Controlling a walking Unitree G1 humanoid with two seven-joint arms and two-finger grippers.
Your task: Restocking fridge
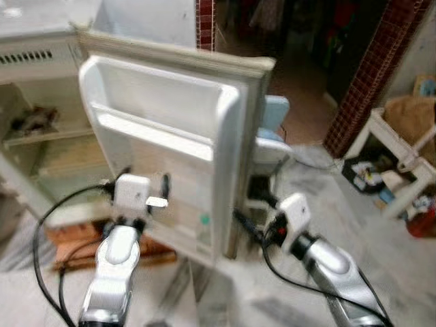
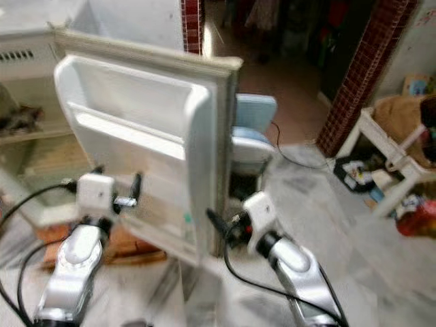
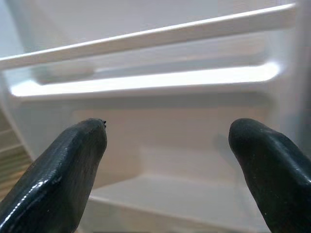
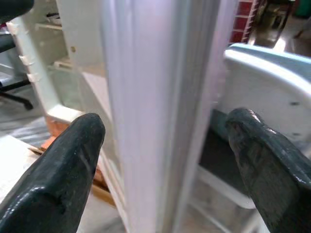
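Pale tiled floor, small white open fridge door swung wide.
Right gripper, fingers spread around the door's edge, could slip; left gripper, released, could bump its shelves.

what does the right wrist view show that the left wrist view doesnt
Right wrist view alone: the fridge door's outer edge standing between the open right gripper, a pale blue chair beyond it, and red brick wall.

Left wrist view alone: the door's inner side, with its white shelf rail and the bright ledge below, seen past the open left gripper.

Both: two black fingers spread apart, holding nothing, aimed at the same open white door.
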